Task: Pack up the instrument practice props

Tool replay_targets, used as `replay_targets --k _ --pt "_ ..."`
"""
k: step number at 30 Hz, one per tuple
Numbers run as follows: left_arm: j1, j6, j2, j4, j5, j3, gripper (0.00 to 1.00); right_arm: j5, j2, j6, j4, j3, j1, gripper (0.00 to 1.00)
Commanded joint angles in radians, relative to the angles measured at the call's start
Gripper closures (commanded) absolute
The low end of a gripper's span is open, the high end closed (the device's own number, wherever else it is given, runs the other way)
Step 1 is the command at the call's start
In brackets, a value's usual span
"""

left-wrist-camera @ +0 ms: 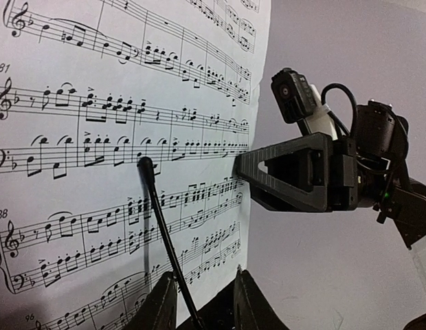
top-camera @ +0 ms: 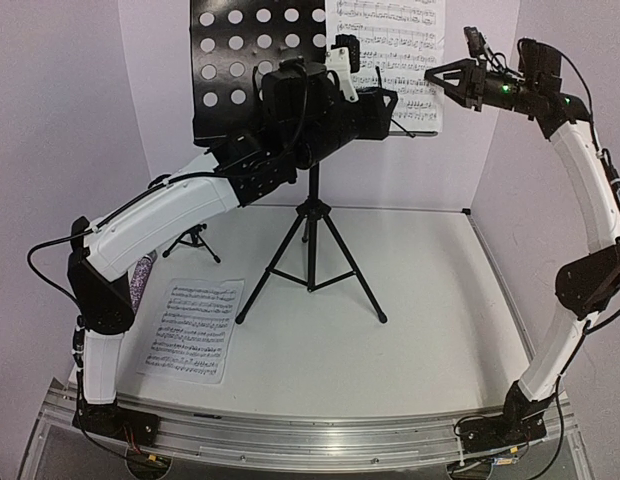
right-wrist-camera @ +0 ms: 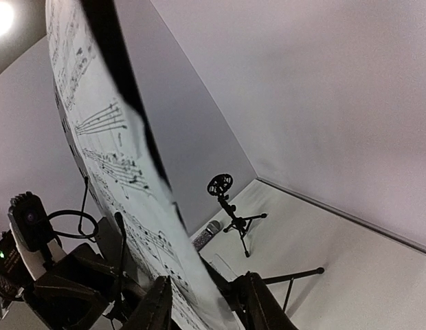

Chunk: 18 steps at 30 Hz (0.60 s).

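On the perforated desk of the music stand [top-camera: 311, 215], at its right half, one sheet-music page [top-camera: 385, 50] stands upright and overhangs the desk's right edge. A thin black retainer wire [left-wrist-camera: 161, 234] of the stand crosses the lower part of the printed face.

Right pincer [top-camera: 433, 74] is level with the page's right edge. Its wrist view shows the paper running edge-on between the two fingers, which stand spread with a gap on either side. The page is straddled, not pinched.

Left pincer [left-wrist-camera: 203, 306] sits in front of the stand's desk, before the lower part of the same page. Its fingers are spread, the retainer wire rises from between them, and it holds nothing.

Beneath the desk, the stand's tripod legs are splayed on the bench [top-camera: 440, 320]. Left of those legs, a second page [top-camera: 195, 328] lies flat on the bench, printed side up. Behind that page, further left of the stand, the small mic stand [top-camera: 195, 238] is upright on its own tripod. The microphone [top-camera: 142, 282] lies near it, largely hidden behind the left arm; whether the two touch cannot be determined.
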Motion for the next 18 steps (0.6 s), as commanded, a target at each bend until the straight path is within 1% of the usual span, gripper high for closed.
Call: replay_targets --k 1,3,5,8,11,12,18 --pt "0.009 -0.034 0.001 0.045 0.052 0.011 0.76 -0.015 -0.031 -0.018 0.034 -0.032 0.003 0.76" --pt "0.018 -0.046 -0.003 0.045 0.06 -0.001 0.77 -0.012 -0.038 -0.022 0.039 -0.043 0.001 0.78" --pt "0.027 -0.065 -0.002 0.038 0.079 -0.003 0.8 -0.012 -0.04 -0.02 0.044 -0.048 0.002 0.8" --pt "0.032 -0.074 -0.001 0.036 0.098 -0.004 0.87 -0.015 -0.04 -0.017 0.046 -0.046 0.002 0.84" --pt "0.036 -0.084 -0.003 0.033 0.11 -0.01 0.97 -0.014 -0.043 -0.018 0.048 -0.043 0.002 0.86" --pt "0.037 -0.088 -0.005 0.033 0.114 -0.015 0.99 -0.011 -0.046 -0.019 0.048 -0.043 0.002 0.87" --pt "0.055 -0.104 -0.026 0.018 0.124 -0.052 0.99 0.004 -0.052 -0.027 0.048 -0.044 0.002 0.88"
